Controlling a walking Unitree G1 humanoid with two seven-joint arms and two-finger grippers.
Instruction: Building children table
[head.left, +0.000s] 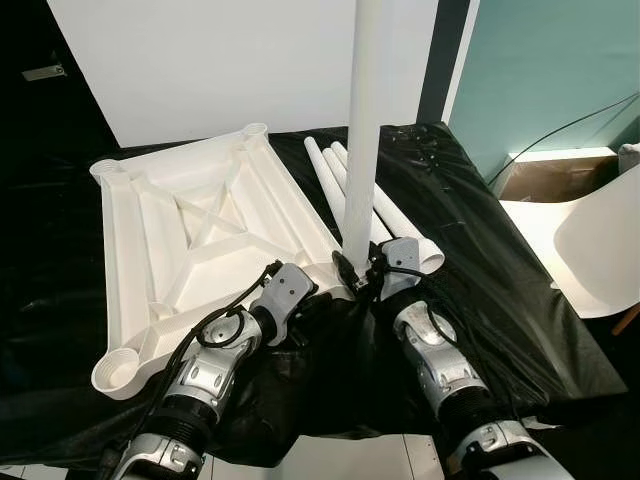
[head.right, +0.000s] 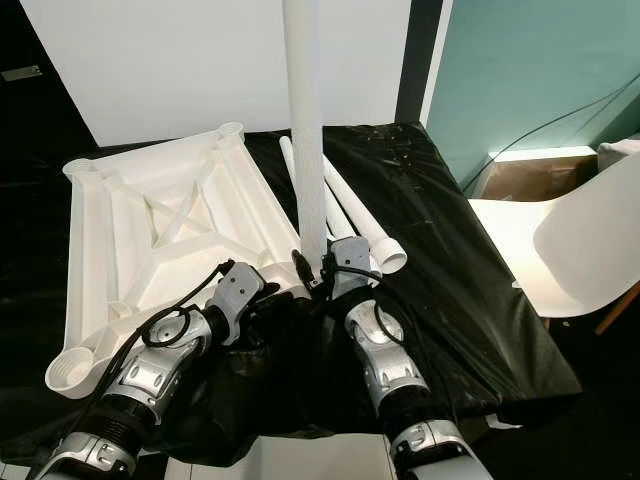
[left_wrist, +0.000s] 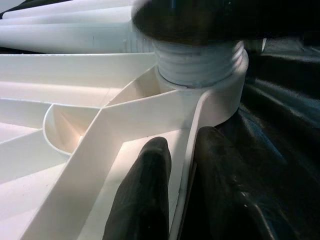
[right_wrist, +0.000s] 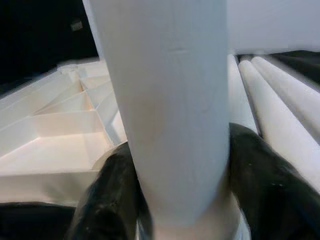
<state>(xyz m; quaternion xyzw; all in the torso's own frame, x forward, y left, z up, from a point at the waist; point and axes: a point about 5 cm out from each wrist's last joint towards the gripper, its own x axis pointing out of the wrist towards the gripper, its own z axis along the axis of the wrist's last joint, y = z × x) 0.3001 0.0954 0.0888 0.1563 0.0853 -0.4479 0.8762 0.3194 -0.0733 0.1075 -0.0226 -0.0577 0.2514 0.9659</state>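
Nearest, left gripper (left_wrist: 175, 200) pinching tabletop (head.left: 200, 220) rim; right gripper (right_wrist: 180, 185) clamped on upright leg (head.left: 362, 130) at near-right corner socket (left_wrist: 220, 95). Likely light, stiff, slippery plastic; best held low. Farther right, spare legs (head.left: 385, 205) lying flat.

The tabletop (head.left: 190, 235) looks like moulded white plastic, smooth and matt, with thin ribs and a faint cream cast in its hollows. The upright leg (head.left: 362, 130) is the same smooth white plastic with a soft sheen; its end (left_wrist: 200, 62) is ridged with threads where it meets the socket. The spare legs (head.left: 385, 215) match it. The surface (head.left: 500, 290) is covered by a black plastic sheet, glossy and wrinkled, catching highlights. The fingers (left_wrist: 145, 200) are black, smooth and slightly shiny, like rubber or plastic. Both arms (head.left: 215, 375) are brushed silver metal with black cables. The chair (head.left: 600, 245) is smooth white plastic.
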